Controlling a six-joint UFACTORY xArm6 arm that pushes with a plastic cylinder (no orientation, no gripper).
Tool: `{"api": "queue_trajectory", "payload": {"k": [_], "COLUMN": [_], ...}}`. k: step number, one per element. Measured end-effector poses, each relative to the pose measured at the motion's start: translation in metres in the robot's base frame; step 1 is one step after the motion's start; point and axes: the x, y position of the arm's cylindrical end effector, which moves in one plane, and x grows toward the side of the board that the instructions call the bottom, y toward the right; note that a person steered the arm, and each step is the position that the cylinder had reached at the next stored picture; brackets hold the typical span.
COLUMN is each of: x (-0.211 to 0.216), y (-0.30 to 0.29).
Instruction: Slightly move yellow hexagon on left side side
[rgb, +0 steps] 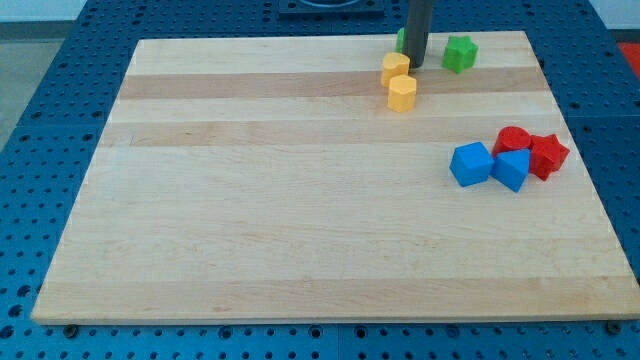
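Two yellow blocks sit near the view's top, right of centre. The upper yellow block (395, 68) touches the lower yellow hexagon (402, 93). My tip (415, 64) stands just to the right of the upper yellow block, close to it or touching. A green block (401, 41) is mostly hidden behind the rod. A green star-like block (460, 53) lies to the tip's right.
The wooden board (250, 200) lies on a blue pegboard table. At the view's right a cluster holds a blue cube (471, 164), a blue block (512, 168), a red cylinder (513, 140) and a red star-like block (547, 154).
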Motion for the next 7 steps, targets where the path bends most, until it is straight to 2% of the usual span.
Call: {"api": "queue_trajectory", "payload": {"k": [2,5,7], "x": [0.006,0.057,0.058], "y": [0.024,0.018,0.016]}}
